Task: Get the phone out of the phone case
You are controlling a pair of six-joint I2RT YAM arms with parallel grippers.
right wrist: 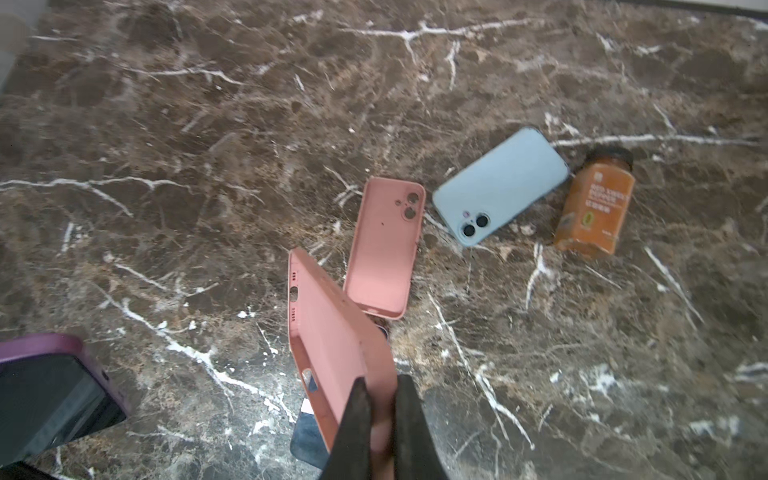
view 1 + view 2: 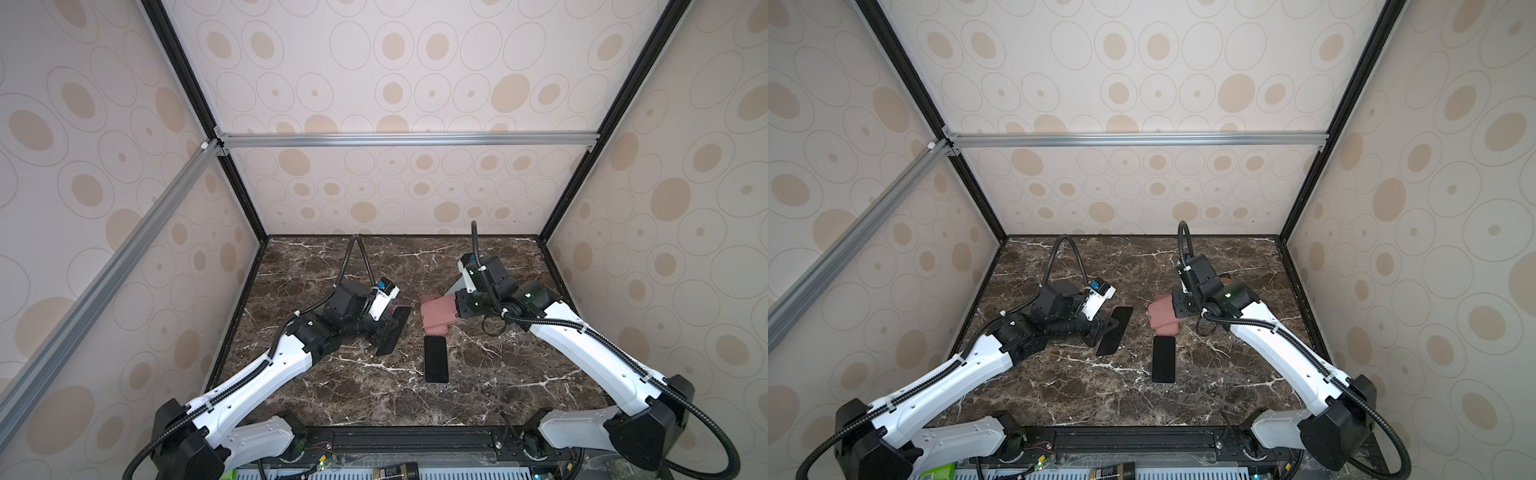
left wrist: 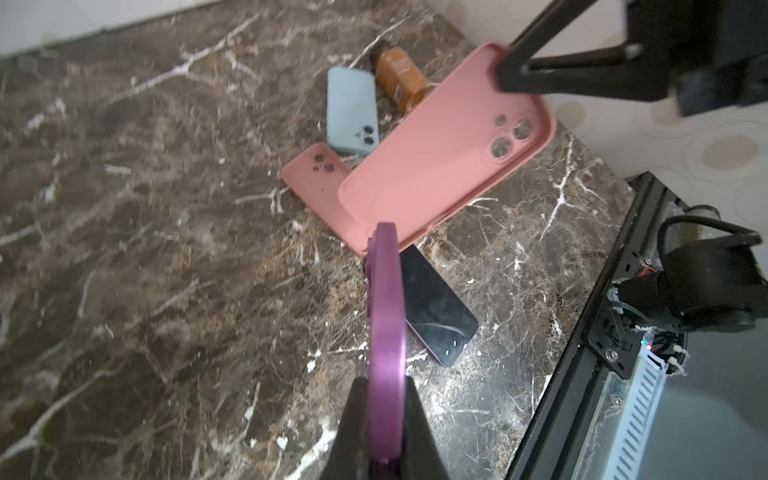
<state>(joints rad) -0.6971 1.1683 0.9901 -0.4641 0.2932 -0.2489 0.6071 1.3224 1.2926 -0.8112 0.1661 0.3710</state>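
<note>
My left gripper (image 2: 384, 328) (image 3: 384, 382) is shut on the edge of a phone (image 2: 392, 332) (image 2: 1115, 330) (image 3: 386, 316) with a purple rim and a dark screen. It holds the phone on edge above the marble table, left of centre. My right gripper (image 2: 451, 309) (image 1: 380, 386) is shut on the rim of an empty pink phone case (image 2: 436, 311) (image 3: 436, 166) (image 1: 328, 332), lifted and tilted. Phone and case are apart, with a gap of table between them in both top views.
A black phone (image 2: 436, 359) (image 2: 1163, 359) lies flat on the table in front of the held case. A second pink case (image 1: 384, 249), a pale blue phone (image 1: 498, 187) face down and an orange jar (image 1: 596, 208) on its side lie behind it.
</note>
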